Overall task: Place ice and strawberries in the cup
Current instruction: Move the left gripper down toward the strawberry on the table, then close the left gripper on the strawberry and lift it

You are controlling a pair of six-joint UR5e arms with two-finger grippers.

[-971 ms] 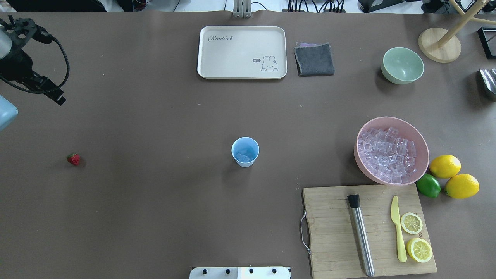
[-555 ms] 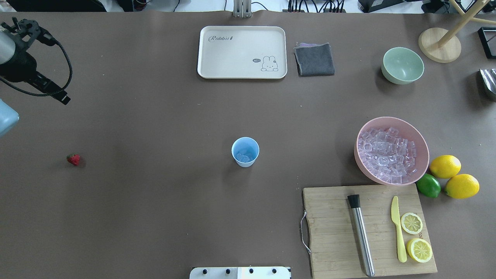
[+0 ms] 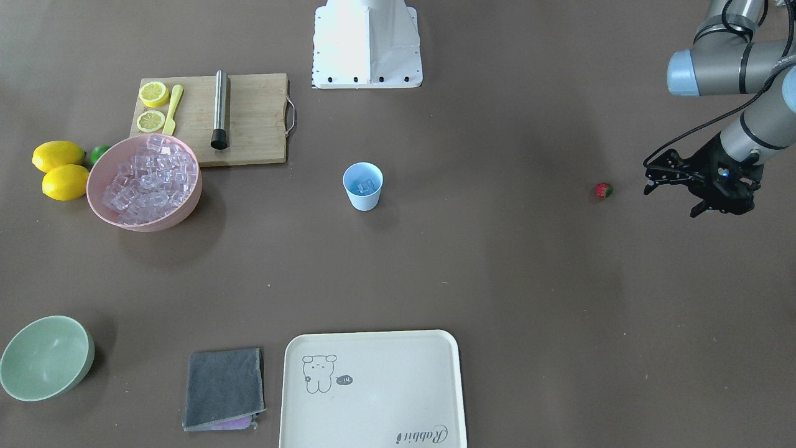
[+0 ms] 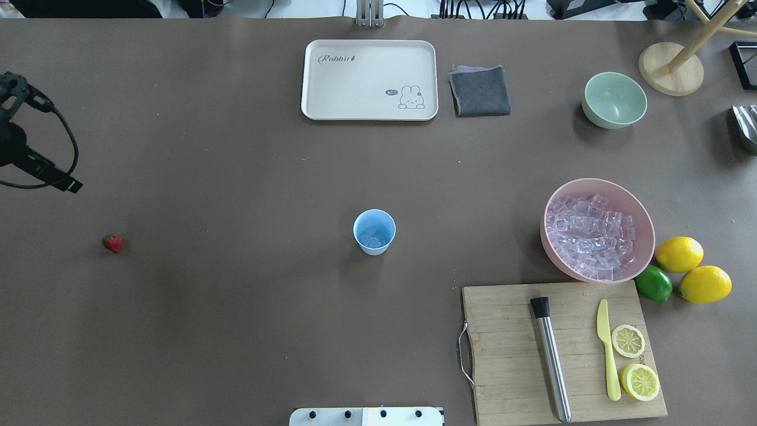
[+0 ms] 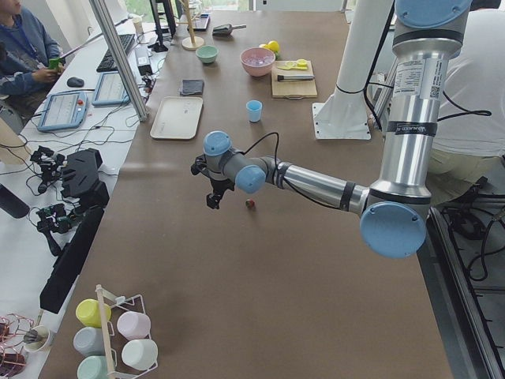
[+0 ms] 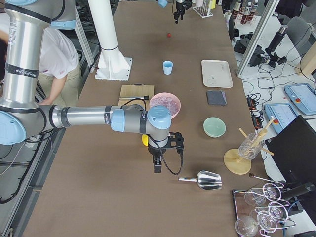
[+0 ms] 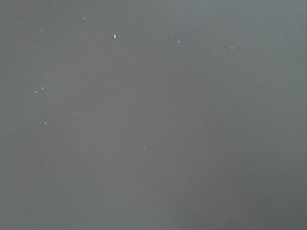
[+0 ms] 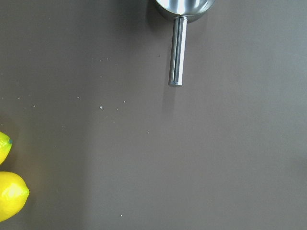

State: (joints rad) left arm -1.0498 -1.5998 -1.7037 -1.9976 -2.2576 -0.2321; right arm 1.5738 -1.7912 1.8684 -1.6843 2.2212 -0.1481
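The light-blue cup (image 4: 374,231) stands upright mid-table with a few ice cubes (image 4: 371,239) in its bottom; it also shows in the front view (image 3: 362,185). A heap of ice (image 4: 591,236) fills the pink bowl (image 4: 641,210). The tiny red strawberry (image 4: 112,242) lies alone on the table's left part (image 3: 604,190). My left gripper (image 3: 668,177) hangs over the table just beyond the strawberry, apart from it, its fingers looking spread and empty. My right gripper (image 6: 158,165) shows only in the right side view, beside the lemons; I cannot tell its state.
A wooden board (image 4: 508,349) holds a steel muddler, a yellow knife and lemon halves. Two lemons (image 4: 679,253) and a lime (image 4: 653,283) lie by the pink bowl. A metal scoop (image 6: 205,180), green bowl (image 4: 614,99), grey cloth (image 4: 479,90) and tray (image 4: 369,80) lie farther off.
My left arm has swung toward the table's left edge and nearer the strawberry's row; its pale-blue joint has left the overhead view. Nothing on the table has moved.
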